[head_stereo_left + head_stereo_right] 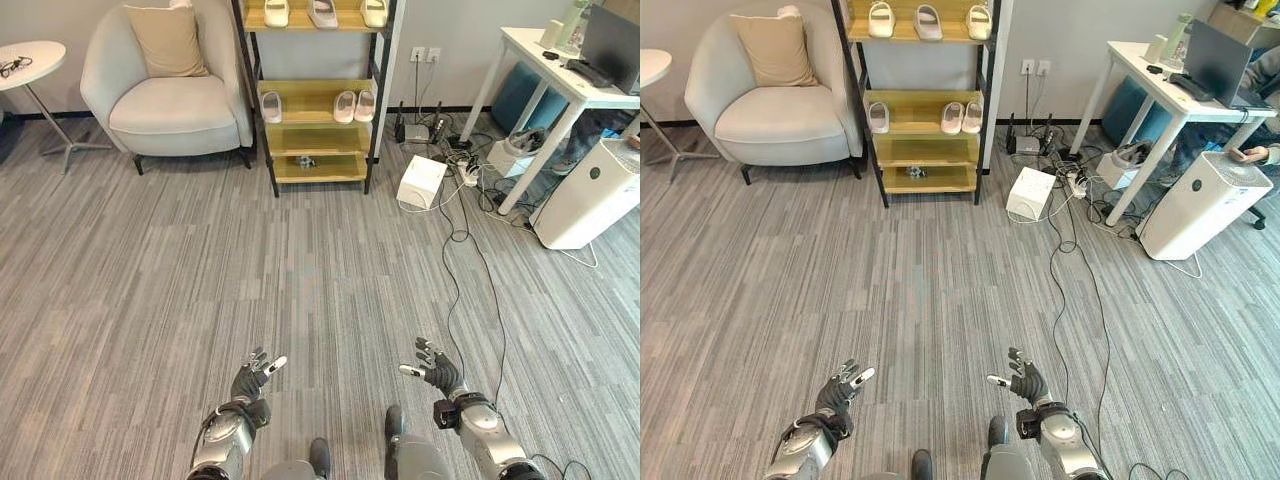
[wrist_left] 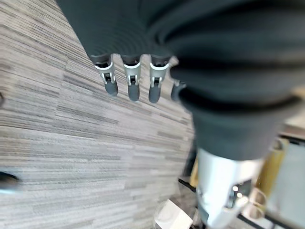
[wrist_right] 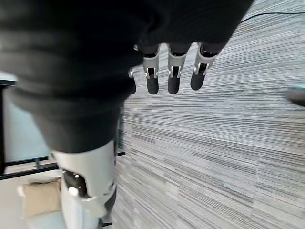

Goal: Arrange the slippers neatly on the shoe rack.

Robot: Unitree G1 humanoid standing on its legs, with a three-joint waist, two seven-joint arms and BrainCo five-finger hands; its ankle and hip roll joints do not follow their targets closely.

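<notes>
A wooden shoe rack (image 1: 372, 100) with a black frame stands against the far wall. Its top shelf carries three pale slippers (image 1: 322, 12). The middle shelf holds a single slipper (image 1: 271, 106) on the left and a pair (image 1: 355, 105) on the right. A small object (image 1: 306, 161) lies on the lower shelf. My left hand (image 1: 252, 382) and right hand (image 1: 437, 370) hover well above the grey carpet, far from the rack, both open with fingers relaxed and holding nothing.
A pale armchair (image 1: 170, 95) with a beige cushion stands left of the rack, and a round side table (image 1: 30, 62) beyond it. At the right are a white box (image 1: 421, 181), tangled cables (image 1: 460, 215), a white desk (image 1: 560, 80) and a white air purifier (image 1: 590, 195).
</notes>
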